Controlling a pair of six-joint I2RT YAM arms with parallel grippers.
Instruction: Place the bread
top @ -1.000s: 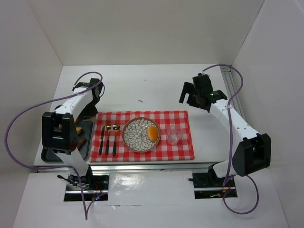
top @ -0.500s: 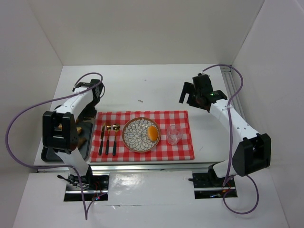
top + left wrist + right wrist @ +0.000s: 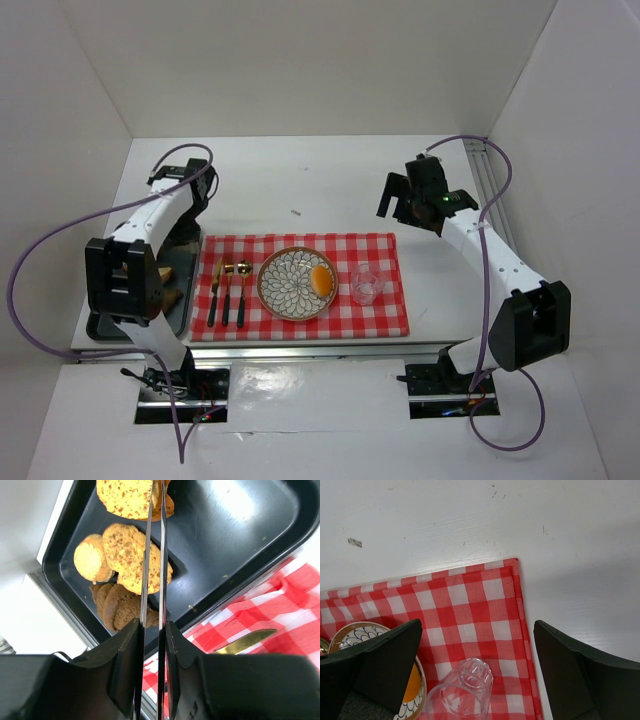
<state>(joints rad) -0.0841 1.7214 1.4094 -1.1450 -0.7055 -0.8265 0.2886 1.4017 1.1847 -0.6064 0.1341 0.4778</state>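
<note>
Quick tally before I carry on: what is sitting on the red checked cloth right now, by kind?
Cutlery pieces: 3
Plate: 1
Bread piece, lying on the plate: 1
Glass: 1
Total: 6

From above, the left arm (image 3: 160, 215) covers most of the tray (image 3: 97, 328), showing only slivers of bread slices (image 3: 167, 272). At the left wrist, the top slice (image 3: 125, 497) is cut by the upper edge. At the right wrist, the glass (image 3: 462, 690) runs off the bottom and the right gripper (image 3: 476, 625) hides most of the plate (image 3: 355, 632).
</note>
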